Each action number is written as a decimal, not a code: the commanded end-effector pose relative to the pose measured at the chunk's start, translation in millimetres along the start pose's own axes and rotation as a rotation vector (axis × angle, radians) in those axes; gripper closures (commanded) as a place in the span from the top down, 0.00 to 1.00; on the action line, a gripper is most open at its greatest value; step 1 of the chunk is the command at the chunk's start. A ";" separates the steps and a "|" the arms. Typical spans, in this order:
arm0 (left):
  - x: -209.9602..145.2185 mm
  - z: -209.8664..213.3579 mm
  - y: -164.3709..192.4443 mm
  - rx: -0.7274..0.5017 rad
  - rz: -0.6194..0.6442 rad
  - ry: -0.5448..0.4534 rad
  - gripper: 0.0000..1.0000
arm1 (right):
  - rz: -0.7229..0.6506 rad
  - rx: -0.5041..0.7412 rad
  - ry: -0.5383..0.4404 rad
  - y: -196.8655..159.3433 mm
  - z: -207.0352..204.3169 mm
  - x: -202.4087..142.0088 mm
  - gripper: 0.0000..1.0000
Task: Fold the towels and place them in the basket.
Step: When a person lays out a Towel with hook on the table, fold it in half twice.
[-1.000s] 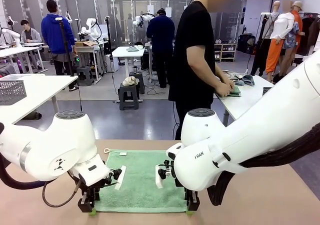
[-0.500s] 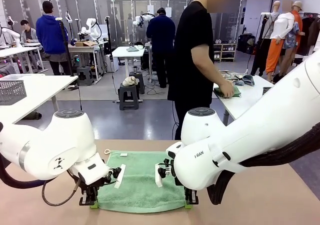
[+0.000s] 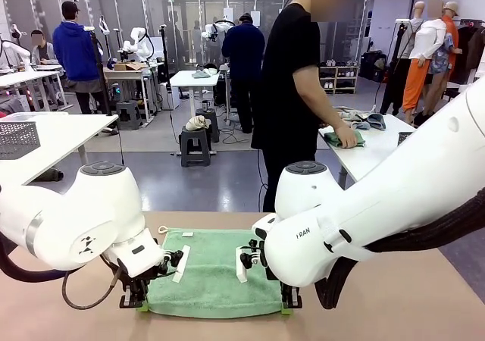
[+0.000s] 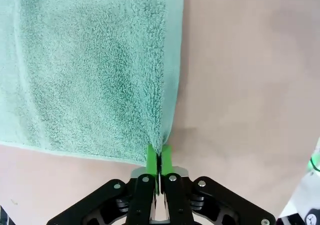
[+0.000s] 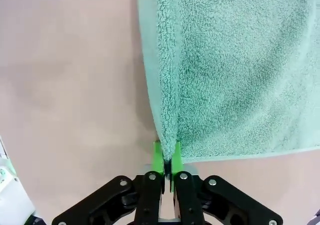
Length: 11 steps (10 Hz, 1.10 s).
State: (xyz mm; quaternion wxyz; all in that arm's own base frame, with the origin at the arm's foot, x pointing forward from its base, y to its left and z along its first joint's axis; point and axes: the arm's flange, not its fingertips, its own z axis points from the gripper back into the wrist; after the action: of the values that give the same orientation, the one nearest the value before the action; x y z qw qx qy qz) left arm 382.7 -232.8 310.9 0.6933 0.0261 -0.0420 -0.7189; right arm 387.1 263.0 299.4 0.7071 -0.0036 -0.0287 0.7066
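Worktop point(image 3: 413, 303): tan, carries cloth.
Green towel point(image 3: 212, 276): spread flat at worktop middle, between my arms.
My left gripper point(image 4: 158, 157): pads pressed together, pinching towel's near-left corner.
My right gripper point(image 5: 166, 157): likewise pinching near-right corner, cloth ridged there.

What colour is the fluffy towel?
The terry towel is mint green; the left wrist view shows it best.
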 end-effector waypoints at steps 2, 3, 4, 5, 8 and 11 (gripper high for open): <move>0.0 0.0 0.0 0.000 0.000 0.000 0.00 | 0.000 0.000 0.000 0.0 0.0 0.0 0.00; 0.0 0.0 0.0 0.000 0.000 0.000 0.00 | 0.000 0.000 0.000 0.0 0.0 0.0 0.00; 0.0 0.0 0.0 0.000 0.000 0.000 0.00 | 0.000 0.000 0.000 0.0 0.0 0.0 0.00; 0.0 0.0 0.0 0.000 0.000 0.000 0.00 | 0.000 0.000 0.000 0.0 0.0 0.0 0.00; -2.2 11.1 -2.4 0.015 0.001 -0.006 0.04 | 0.026 -0.008 0.008 -4.5 6.1 -4.3 0.07; -14.6 43.4 5.5 0.087 0.018 0.013 0.04 | 0.040 -0.057 0.007 -19.4 34.7 -16.9 0.07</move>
State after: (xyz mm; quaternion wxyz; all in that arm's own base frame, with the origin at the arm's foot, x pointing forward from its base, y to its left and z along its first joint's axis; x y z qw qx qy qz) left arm 386.2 -226.8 343.9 0.6968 0.0447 -0.0723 -0.7122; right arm 400.6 256.3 322.7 0.7005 -0.0166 -0.0465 0.7120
